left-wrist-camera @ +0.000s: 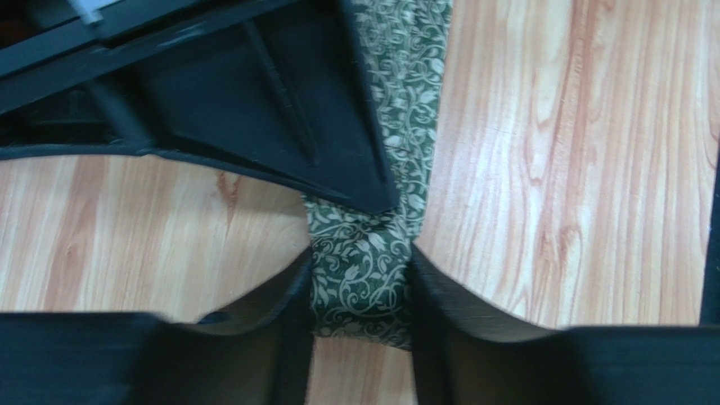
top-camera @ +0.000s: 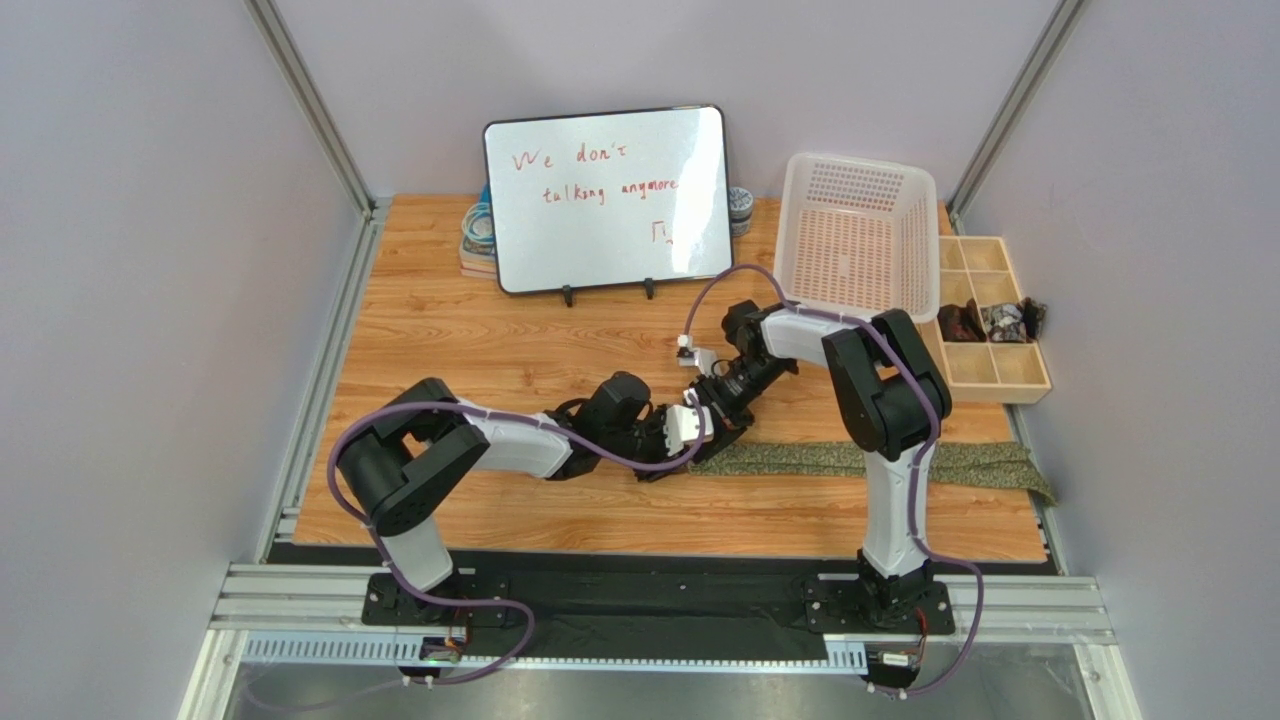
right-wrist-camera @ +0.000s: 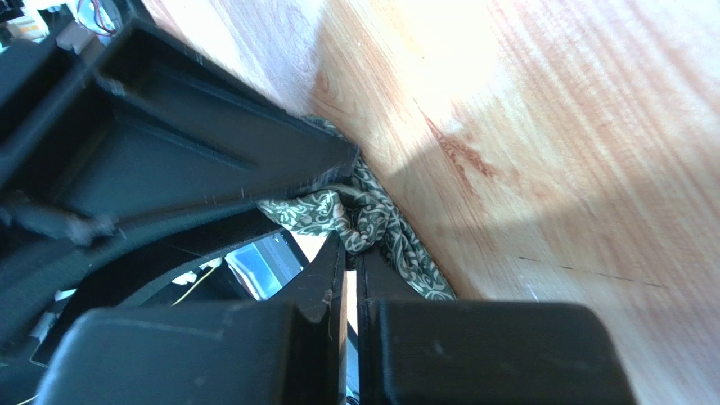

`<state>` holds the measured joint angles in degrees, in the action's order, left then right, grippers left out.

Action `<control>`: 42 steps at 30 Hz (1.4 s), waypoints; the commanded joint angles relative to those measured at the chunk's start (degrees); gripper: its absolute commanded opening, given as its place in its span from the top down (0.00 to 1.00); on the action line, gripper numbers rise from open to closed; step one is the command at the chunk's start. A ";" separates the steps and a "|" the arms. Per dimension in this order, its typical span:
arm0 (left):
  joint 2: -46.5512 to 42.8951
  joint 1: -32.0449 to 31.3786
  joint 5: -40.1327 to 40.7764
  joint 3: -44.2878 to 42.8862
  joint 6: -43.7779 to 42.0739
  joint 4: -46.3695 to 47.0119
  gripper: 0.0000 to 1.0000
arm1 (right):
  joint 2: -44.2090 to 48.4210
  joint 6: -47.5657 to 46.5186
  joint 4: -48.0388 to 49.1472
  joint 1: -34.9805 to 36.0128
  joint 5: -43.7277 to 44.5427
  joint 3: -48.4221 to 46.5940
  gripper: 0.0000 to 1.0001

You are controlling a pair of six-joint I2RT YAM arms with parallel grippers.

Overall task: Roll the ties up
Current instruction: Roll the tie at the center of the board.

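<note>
Counts first: one tie [top-camera: 902, 462], green with a pale leafy scroll pattern, two arms, one whiteboard [top-camera: 609, 195], one basket [top-camera: 792, 225], one divided tray [top-camera: 977, 252].

Starting at the left, the left arm [top-camera: 496, 443] folds low over the wooden table [top-camera: 451, 330], elbow out to the left and forearm reaching right toward the middle. The left gripper [left-wrist-camera: 359, 261] sits low over the boards, and its wrist view shows the narrow end of the tie filling the gap between the two fingers [left-wrist-camera: 287, 295], cloth touching both, so it is clamped across the tie's width. One dark finger of the other claw crowds in from above and covers part of the fabric.

Centre stage, the two claws meet nose to nose. The right arm [top-camera: 887, 405] rises from its base, bends high and reaches back down and left. The right gripper [right-wrist-camera: 351, 253] is closed to a thin slit, with bunched tie fabric caught at its tips.

From there the tie runs flat to the right, passing behind the right arm's upright link, which hides a short stretch, and reaching the table's right edge.

At the back, the whiteboard stands upright with red handwriting. To its right, the white mesh basket leans tilted. Far right, the tray holds small dark items, too small to name.
</note>
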<state>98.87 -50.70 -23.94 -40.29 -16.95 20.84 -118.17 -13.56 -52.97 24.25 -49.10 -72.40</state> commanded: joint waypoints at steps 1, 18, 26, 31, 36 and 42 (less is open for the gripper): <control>1.06 -0.63 1.53 -2.16 -2.65 -4.40 0.62 | 1.44 0.72 0.16 0.10 2.70 -2.82 0.94; 0.97 -0.63 4.08 -2.33 -2.47 -8.01 0.76 | 5.50 16.02 -2.23 -4.92 6.57 -2.57 0.64; 1.32 -0.63 4.08 -2.60 -2.21 -8.54 0.76 | 4.79 17.43 -0.73 -2.46 5.51 -1.34 0.53; 1.94 -0.63 4.43 -3.12 -1.95 -8.89 0.76 | 3.91 16.38 0.94 -1.05 7.52 -0.02 0.59; 1.77 -0.63 4.78 -3.21 -0.72 -9.33 0.73 | 2.95 15.41 2.25 -0.96 11.29 1.29 0.82; -1.65 0.24 4.78 -1.72 -0.19 -10.12 0.61 | 2.07 15.23 4.36 -0.96 15.35 3.32 1.00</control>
<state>99.04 -51.27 -20.56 -43.29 -17.80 15.42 -114.41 2.74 -51.35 23.33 -40.51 -70.57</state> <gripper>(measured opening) 0.369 0.021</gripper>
